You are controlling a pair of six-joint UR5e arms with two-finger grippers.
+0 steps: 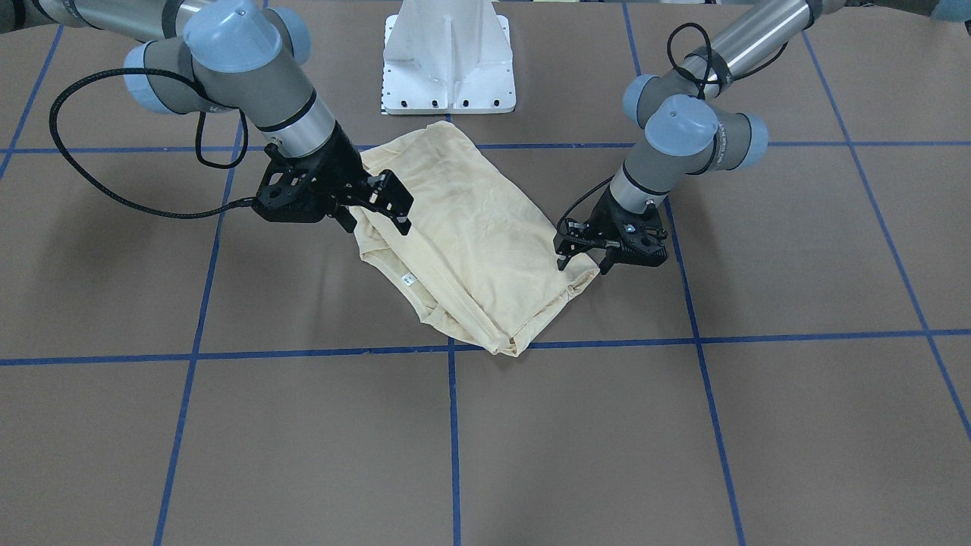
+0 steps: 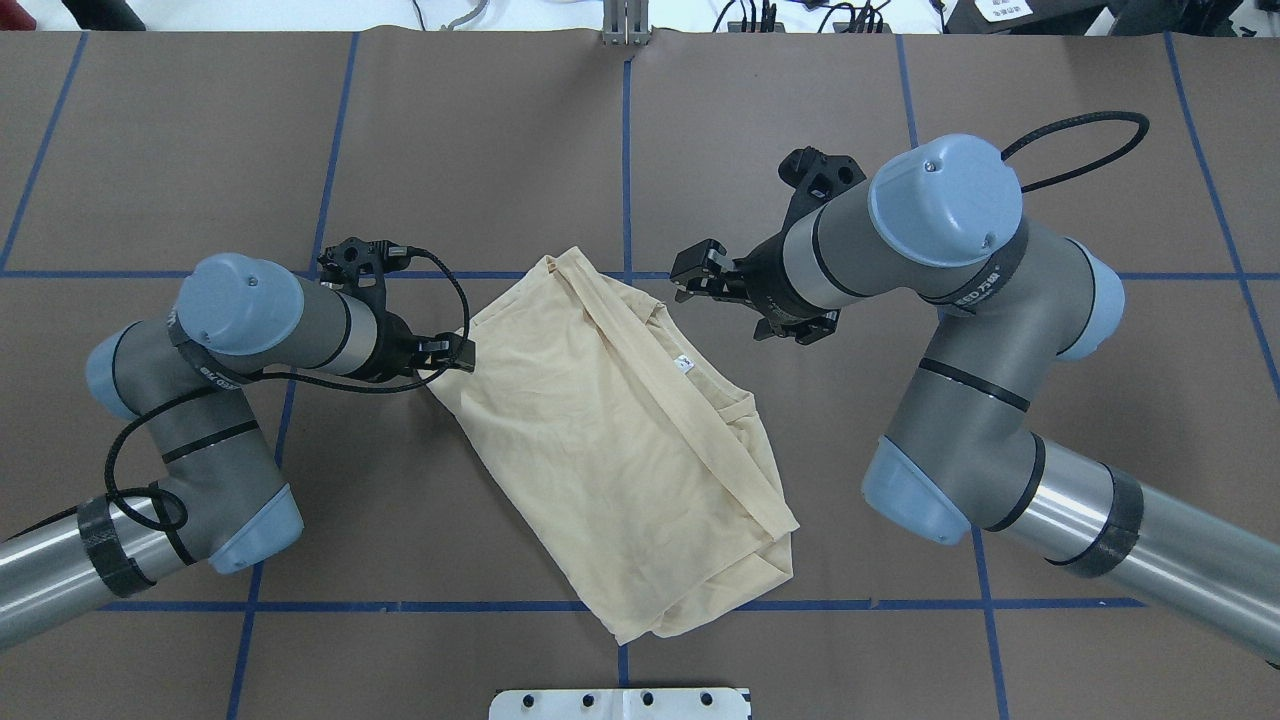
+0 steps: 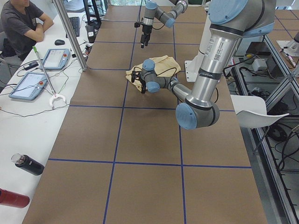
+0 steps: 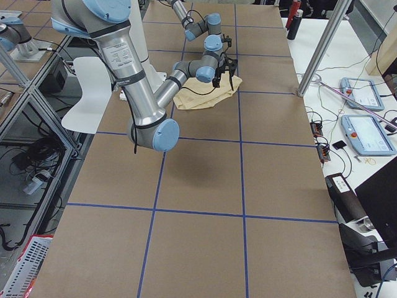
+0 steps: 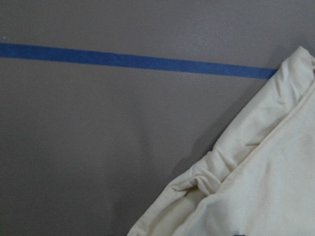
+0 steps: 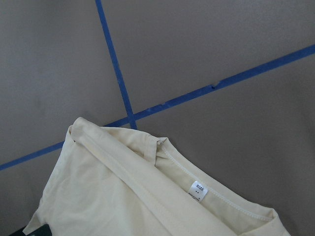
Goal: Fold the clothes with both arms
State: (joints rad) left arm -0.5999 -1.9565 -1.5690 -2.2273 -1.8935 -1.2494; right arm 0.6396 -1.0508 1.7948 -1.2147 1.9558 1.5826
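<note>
Left hand (image 1: 582, 260), black and two-fingered, sits low at one long edge of the pale cream-yellow folded thin T-shirt (image 1: 470, 243). Its fingers are spread with the cloth's edge lying between them. The black two-fingered right hand (image 1: 394, 205) hangs well above the opposite edge, near the collar, with its fingers likewise apart and gripping nothing. The shirt lies as a slanted oblong bundle in the middle of the brown paper-covered counter (image 1: 683, 440), reaching from one blue tape line (image 1: 607, 345) to the next. Its small white neck label (image 1: 407, 279) faces up. A white metal pedestal (image 1: 449, 61) stands just beyond one end.
</note>
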